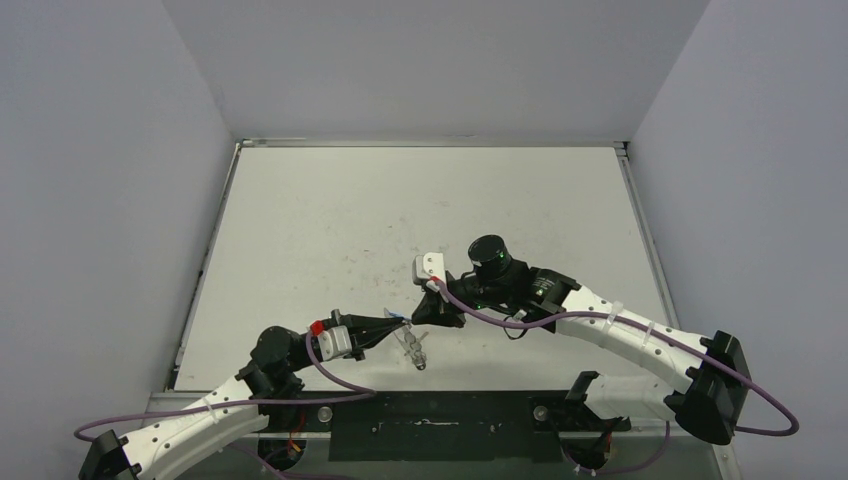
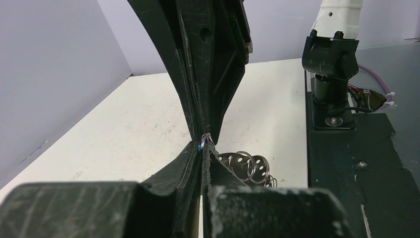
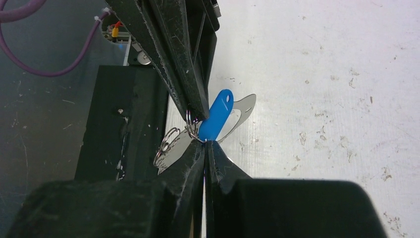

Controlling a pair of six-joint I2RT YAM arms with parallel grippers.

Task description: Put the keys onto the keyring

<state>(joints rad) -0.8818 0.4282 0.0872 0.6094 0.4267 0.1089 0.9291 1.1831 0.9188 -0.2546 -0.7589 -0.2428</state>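
My two grippers meet tip to tip well above the table near its front edge. The left gripper [image 1: 398,322] [image 2: 204,147] is shut on a small wire loop [image 3: 190,122] of the keyring [image 1: 413,347] [image 2: 237,166], whose pale plate [image 3: 243,106] hangs tilted below and behind the tips. The right gripper [image 1: 418,318] [image 3: 204,142] is shut on the lower end of the blue-headed key [image 3: 218,115]. This key stands up beside the left fingers, right at the wire loop. From the left wrist only a blue sliver [image 2: 199,146] of it shows.
The white table [image 1: 400,220] has grey walls on three sides. A black base plate [image 1: 430,425] runs along the near edge and carries the right arm's mount [image 2: 329,64]. A purple cable [image 1: 500,322] loops under the right wrist.
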